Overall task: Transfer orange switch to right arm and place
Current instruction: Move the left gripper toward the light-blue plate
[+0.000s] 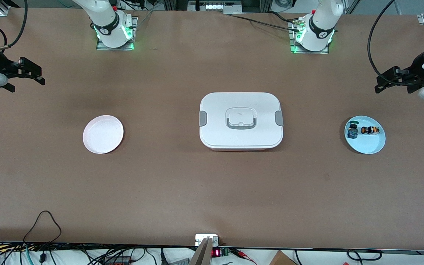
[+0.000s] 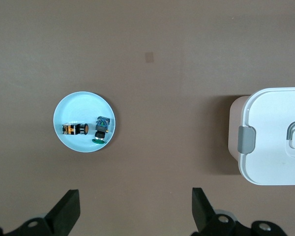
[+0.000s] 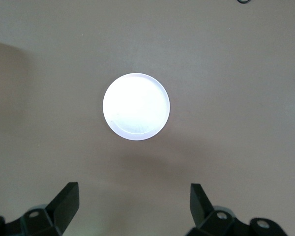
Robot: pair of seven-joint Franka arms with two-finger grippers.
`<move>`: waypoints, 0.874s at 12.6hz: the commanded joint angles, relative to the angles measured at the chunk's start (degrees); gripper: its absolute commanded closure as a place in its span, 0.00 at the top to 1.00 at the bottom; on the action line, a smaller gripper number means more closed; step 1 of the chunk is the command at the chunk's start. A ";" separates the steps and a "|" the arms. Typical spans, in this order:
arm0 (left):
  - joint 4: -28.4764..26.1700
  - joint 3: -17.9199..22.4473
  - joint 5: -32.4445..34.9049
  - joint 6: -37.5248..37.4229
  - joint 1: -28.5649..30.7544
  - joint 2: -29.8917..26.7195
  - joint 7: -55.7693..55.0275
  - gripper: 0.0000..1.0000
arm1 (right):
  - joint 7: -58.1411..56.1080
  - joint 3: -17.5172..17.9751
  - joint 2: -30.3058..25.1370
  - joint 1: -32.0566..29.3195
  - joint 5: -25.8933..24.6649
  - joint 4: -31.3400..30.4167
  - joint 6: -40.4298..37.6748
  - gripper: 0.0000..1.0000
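Note:
The orange switch (image 1: 369,130) lies on its side in a light blue plate (image 1: 370,146) at the left arm's end of the table, beside a green-capped, blue-based part (image 1: 352,130). In the left wrist view the switch (image 2: 76,129) lies in the plate (image 2: 78,105) too. My left gripper (image 1: 381,82) is open and empty, raised above the table edge near the blue plate; it also shows in its wrist view (image 2: 135,206). My right gripper (image 1: 35,71) is open and empty, raised at the right arm's end, and shows in its wrist view (image 3: 134,201).
An empty white plate (image 1: 103,134) sits toward the right arm's end, also in the right wrist view (image 3: 136,106). A white lidded box (image 1: 240,120) with grey latches stands mid-table; its end shows in the left wrist view (image 2: 273,137). Cables run along the near edge.

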 commanded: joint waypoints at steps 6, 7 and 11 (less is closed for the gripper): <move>0.26 -0.68 0.09 -0.34 -0.41 5.61 0.10 1.00 | 1.11 0.31 -0.33 0.27 0.08 0.70 -0.49 1.00; -0.09 -0.68 0.09 -0.34 -0.24 5.62 0.19 1.00 | 1.02 0.31 -0.33 0.27 0.08 0.70 -0.49 1.00; -1.57 -0.60 0.27 -0.34 1.51 6.49 0.10 1.00 | 0.93 0.31 0.02 0.09 -0.01 0.79 0.12 1.00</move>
